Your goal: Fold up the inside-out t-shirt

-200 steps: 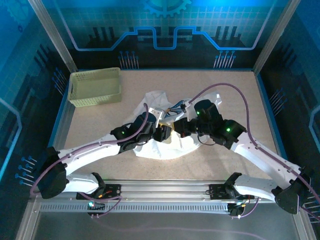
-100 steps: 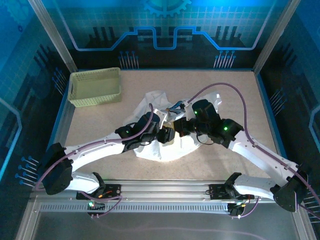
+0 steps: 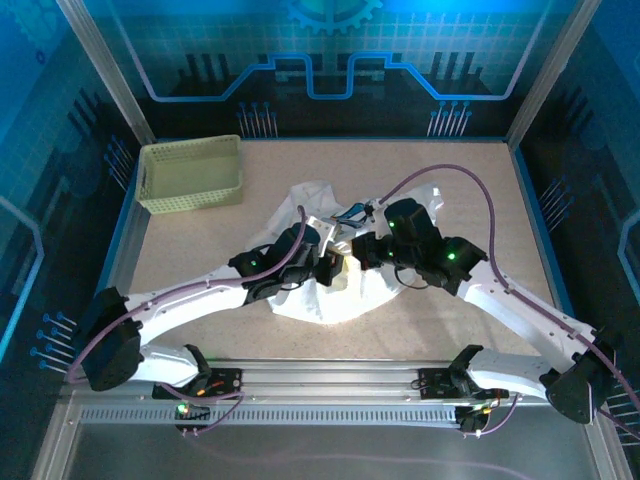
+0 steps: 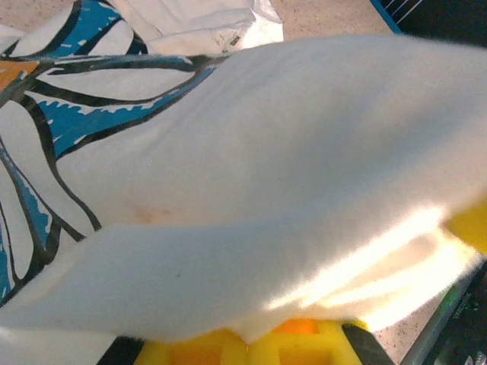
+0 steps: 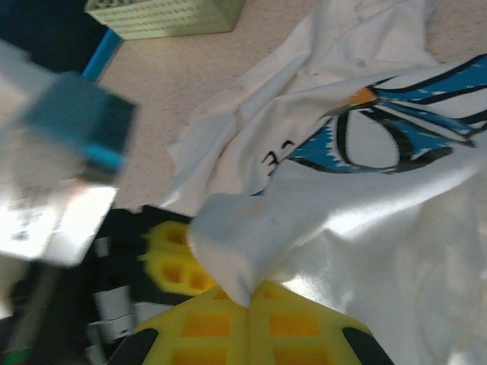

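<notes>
From above, the white soft cloth t-shirt [image 3: 335,300] lies crumpled in a heap around the middle of the speckled beige table [image 3: 450,170], slightly nearer the front edge than the back. Both arms reach in over it, and the left gripper [image 3: 335,268] and right gripper [image 3: 355,250] meet just beside each other on top of the heap. A pale yellow-green lattice plastic basket [image 3: 190,172] stands at the back left corner, well apart from the cloth.

At the left wrist, a thick white fold of the t-shirt [image 4: 304,152] hangs across the picture and tapers down into the left gripper [image 4: 243,346], whose yellow pads sit together and pinch it. The blue-and-black printed graphic [image 4: 84,122] (with a touch of orange at the far left) shows on the cloth behind the fold.

At the right wrist, the right gripper [image 5: 247,312] has its yellow pads closed on a bunched corner of the t-shirt [image 5: 396,251]. The graphic [image 5: 380,129] spreads across the cloth beyond, and the basket [image 5: 167,15] sits at the top edge past bare table [image 5: 175,84]
</notes>
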